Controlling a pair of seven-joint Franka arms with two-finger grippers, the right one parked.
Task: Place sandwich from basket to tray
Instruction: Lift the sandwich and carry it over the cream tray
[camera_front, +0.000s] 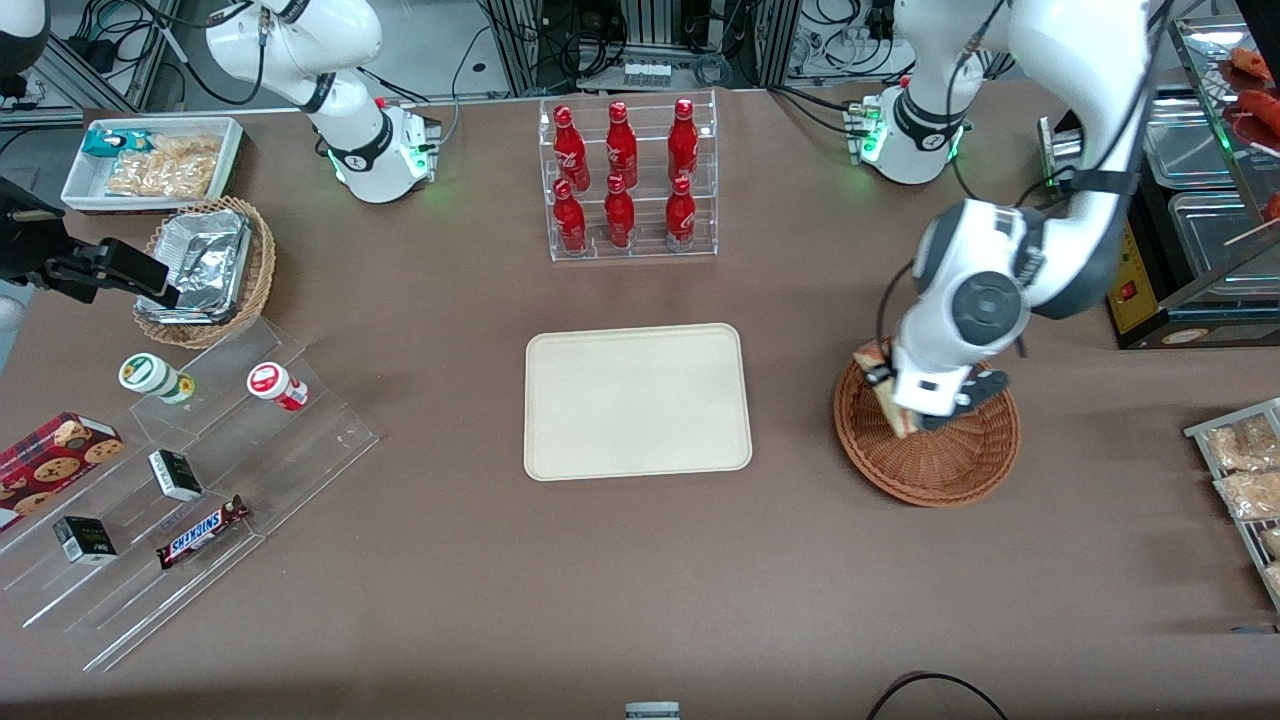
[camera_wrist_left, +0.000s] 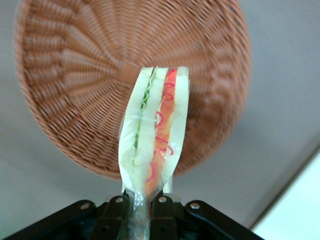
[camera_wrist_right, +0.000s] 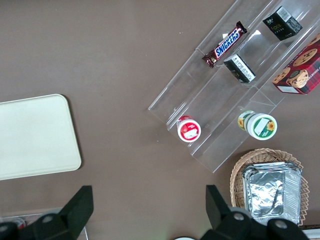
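Your jaws (camera_wrist_left: 142, 207) are pinched tight on the wrapped corner of the sandwich (camera_wrist_left: 155, 135), so the gap between them is only as wide as that thin edge of wrapper and bread. In the wrist view you see the wedge standing out from the black fingers (camera_wrist_left: 162, 212), its cut face toward the camera: pale bread outside, a green layer along one side and red and orange filling along the other. The sandwich hangs above the basket (camera_wrist_left: 75, 85), clear of the weave, with the reddish-brown bowl filling the background under it. From the front you see the jaws (camera_front: 893, 400) held over the part of the basket (camera_front: 940, 465) that lies farther from the front camera, the sandwich (camera_front: 880, 385) poking out of the wrist on the side toward the tray (camera_front: 637, 400). The basket sits on the brown table (camera_front: 640, 580) toward the working arm's end; the cream tray lies flat at the middle of the table, well apart from the basket, with nothing on it. A clear rack of red bottles (camera_front: 628, 175) stands farther from the front camera than the tray.
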